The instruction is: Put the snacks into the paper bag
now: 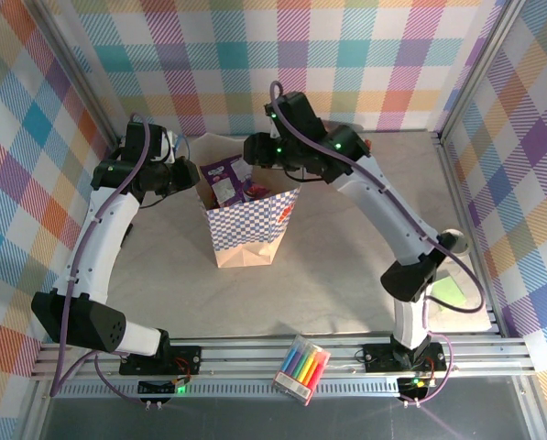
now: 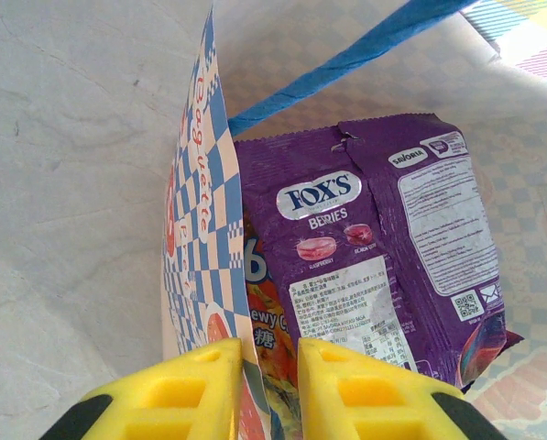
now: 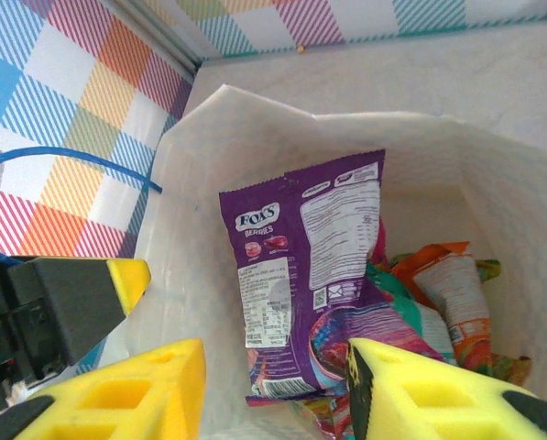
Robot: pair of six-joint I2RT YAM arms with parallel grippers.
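Paper bag [image 1: 250,229] [image 2: 195,238] [image 3: 209,165]: stands up in the middle of the table [image 1: 346,266], with its mouth open at the top.
Left gripper [image 1: 191,177] [image 2: 271,353]: its yellow fingers stand part open around the bag's left wall near the top edge. One finger is outside the paper and one is inside.
Right gripper [image 1: 257,151] [image 3: 275,367]: hangs right over the bag's open mouth. Its yellow fingers are spread apart and nothing is pinched between them.
Purple packet [image 1: 224,174] [image 2: 383,238] [image 3: 300,266]: inside the bag, below the right gripper. It sits on top of the other snacks, just beside the left gripper's inside finger.
Orange packet [image 3: 447,284]: deeper in the bag, beside the purple one.
Teal packet [image 3: 410,316]: partly under the purple one.
Marker pack [image 1: 300,367]: on the near rail between the arm bases, well apart from the bag.
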